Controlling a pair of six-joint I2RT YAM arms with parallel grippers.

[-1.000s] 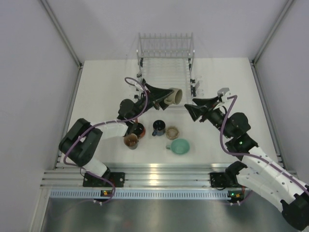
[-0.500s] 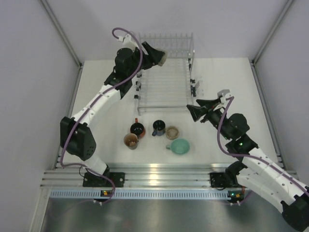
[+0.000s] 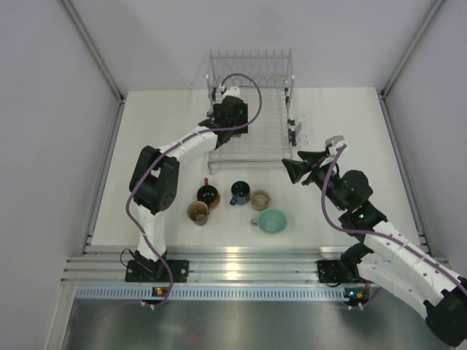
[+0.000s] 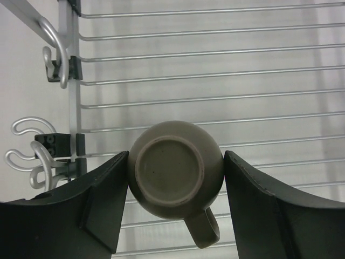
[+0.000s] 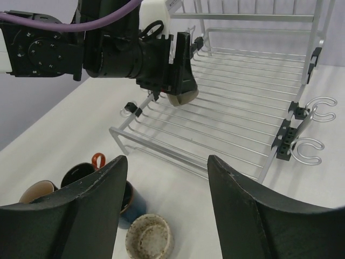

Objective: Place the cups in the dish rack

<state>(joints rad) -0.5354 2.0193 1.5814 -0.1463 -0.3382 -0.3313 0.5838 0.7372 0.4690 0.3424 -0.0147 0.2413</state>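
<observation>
Nearest mugs: the mint-green mug [image 3: 273,221] and the orange-brown mug [image 3: 197,212] sit upright on the worktop [image 3: 160,131], closest to the arm bases.
Next row: the black mug [image 3: 206,194], the dark blue mug [image 3: 240,192] and the tan mug [image 3: 261,199] stand just behind them, close together, all outside the rack.
Right gripper: the right gripper [image 3: 290,168] hovers beyond this cluster near the rack's front right corner, jaws spread wide with nothing between them.
Dish rack: the dish rack [image 3: 266,131] lies further back, and its wires are bare apart from the mug being brought in.
Left gripper: the left gripper [image 4: 176,156] reaches over the rack's left side, jaws clamped on either side of the beige mug [image 4: 170,170], which is turned mouth down with its base facing the wrist camera.
Contact: whether that mug rests on the wires or hangs just above them cannot be told.
Progress: early, in my judgement. No mug is released in the rack yet, one is about to be set down, and five wait on the worktop.
</observation>
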